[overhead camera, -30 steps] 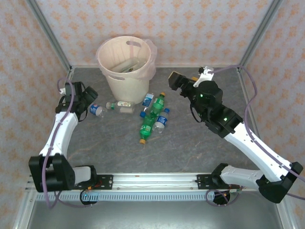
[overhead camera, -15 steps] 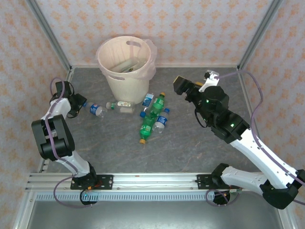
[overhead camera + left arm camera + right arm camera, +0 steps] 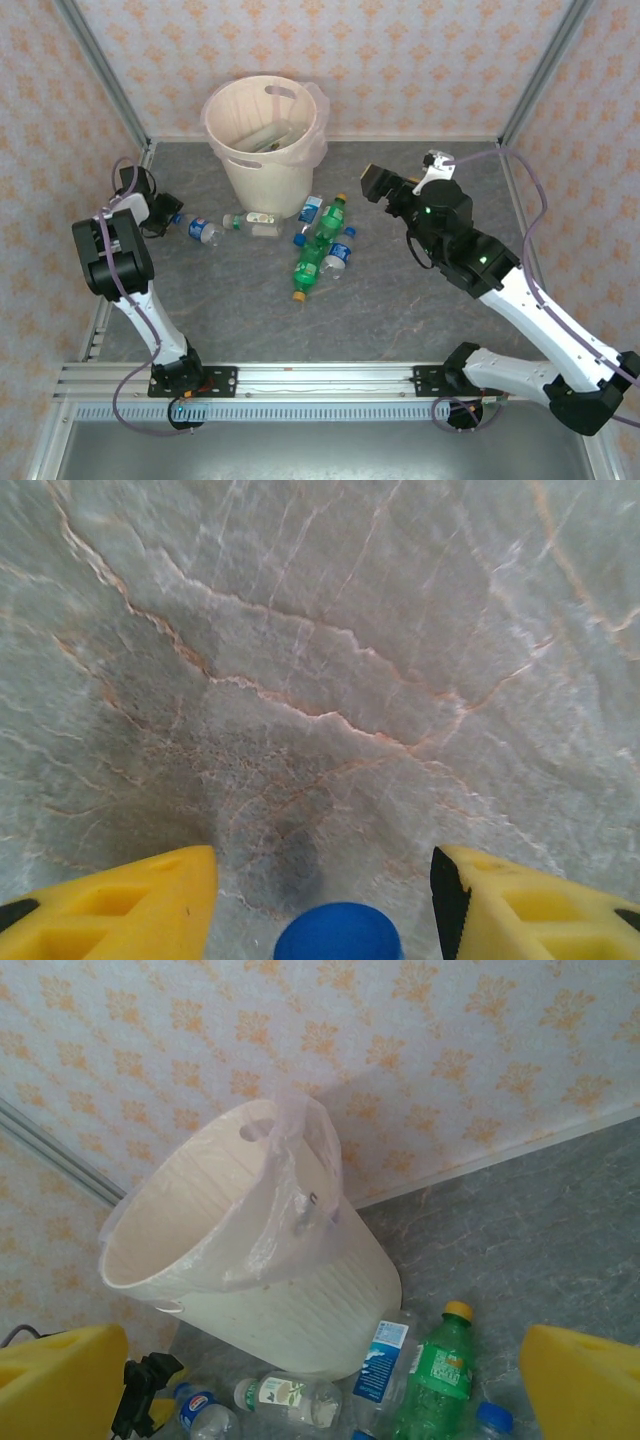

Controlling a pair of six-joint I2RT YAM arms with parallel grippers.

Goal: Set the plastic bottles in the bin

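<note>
Since a second ago my left arm has reached forward and down, its elbow now lower, and my left gripper (image 3: 322,892) has slid a little leftward, away from the bin (image 3: 262,178). My right arm has barely moved. The bottles on the table (image 3: 330,660) lie where they lay.

My left fingers (image 3: 150,905) stand apart, holding nothing. Between them, at the lower edge of my wrist view, sits the blue cap (image 3: 338,942) of the blue-capped bottle (image 3: 204,232), with a gap of bare table on either side; neither finger touches it. From above, that bottle lies on its side just right of my left gripper, its cap toward that gripper and its body pointing toward the middle of the table.

My right gripper (image 3: 376,181) hangs spread wide and empty, off to the right of the bin, with the cluster of bottles below and between its fingers in the wrist view. That cluster lies at the bin's foot: a green bottle (image 3: 435,1380) with a yellow cap, a blue-labelled bottle (image 3: 381,1360) just beside it and close against the bin's wall, and a clear bottle (image 3: 285,1396) further left. A second green bottle (image 3: 309,266) lies nearer to me. Inside the bin a few bottles already rest.
</note>
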